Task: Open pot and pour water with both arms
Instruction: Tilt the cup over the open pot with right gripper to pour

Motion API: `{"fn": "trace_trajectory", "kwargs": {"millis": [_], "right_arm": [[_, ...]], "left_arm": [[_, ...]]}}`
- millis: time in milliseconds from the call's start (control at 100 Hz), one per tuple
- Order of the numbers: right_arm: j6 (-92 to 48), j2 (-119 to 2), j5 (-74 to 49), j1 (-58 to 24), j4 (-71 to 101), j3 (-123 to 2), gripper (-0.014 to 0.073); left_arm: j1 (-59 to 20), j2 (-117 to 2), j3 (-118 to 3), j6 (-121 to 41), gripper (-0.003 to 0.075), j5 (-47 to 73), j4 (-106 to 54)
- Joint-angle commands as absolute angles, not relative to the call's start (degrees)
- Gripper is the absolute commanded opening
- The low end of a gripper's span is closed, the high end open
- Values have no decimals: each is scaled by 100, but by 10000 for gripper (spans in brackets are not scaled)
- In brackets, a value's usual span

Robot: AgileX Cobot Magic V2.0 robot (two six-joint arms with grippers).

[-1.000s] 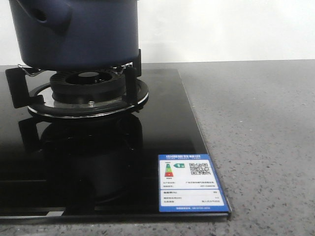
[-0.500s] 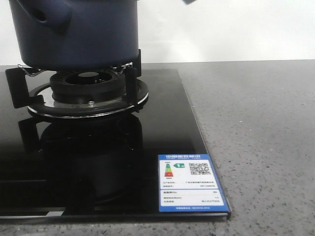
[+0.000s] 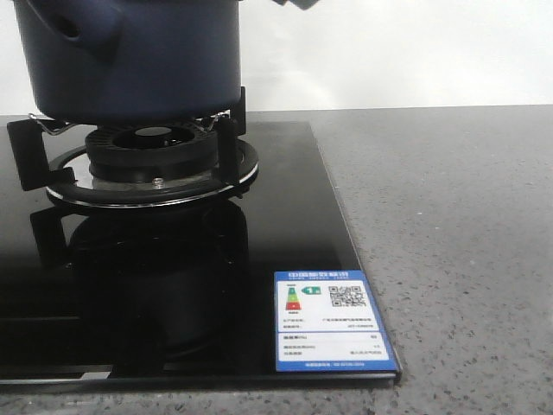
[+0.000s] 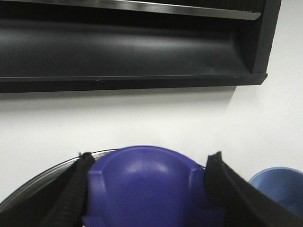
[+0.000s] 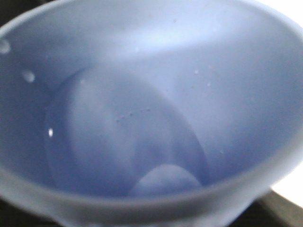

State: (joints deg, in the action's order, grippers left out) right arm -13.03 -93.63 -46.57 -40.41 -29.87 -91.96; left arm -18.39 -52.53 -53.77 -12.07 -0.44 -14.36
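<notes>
Two pincer fingers [image 4: 71, 189] clasp the pot's [image 3: 130, 56] lid knob [image 4: 147, 189]; right pincer's state unclear.

black glass hob [image 3: 285, 225] on grey speckled counter [image 3: 458, 225]; energy label [image 3: 333, 322] at hob's corner.

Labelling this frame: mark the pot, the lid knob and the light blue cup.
pot [image 3: 147, 73]: front view, matte side wall.
lid knob [image 4: 147, 189]: left wrist view, rounded top.
light blue cup [image 5: 142, 132]: right wrist view, inner wall.

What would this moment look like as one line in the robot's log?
pot: on burner | left gripper: around purple lid knob | light blue cup: fills right wrist view | right gripper: unseen
</notes>
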Motion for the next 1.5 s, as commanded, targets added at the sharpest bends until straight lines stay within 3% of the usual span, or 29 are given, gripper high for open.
{"fn": "trace_trajectory", "kwargs": {"millis": [0, 420, 690, 1490], "right_arm": [[-1438, -9121, -4347, -4118, -3443, -9436, 344], [-1613, -9227, -4292, -4132, -4378, -9436, 344], [-2791, -9239, -4201, -4132, -4391, -9436, 345], [-2816, -9239, -3337, -4132, -6201, -9436, 345]], "left_arm": [[-1825, -5165, -5590, -1228, 339, -702, -1422], [-1825, -5165, -5590, -1228, 339, -702, -1422], [-1825, -5165, -5590, -1228, 339, -702, -1422], [-1825, -5165, -5590, -1228, 339, -702, -1422]]}}
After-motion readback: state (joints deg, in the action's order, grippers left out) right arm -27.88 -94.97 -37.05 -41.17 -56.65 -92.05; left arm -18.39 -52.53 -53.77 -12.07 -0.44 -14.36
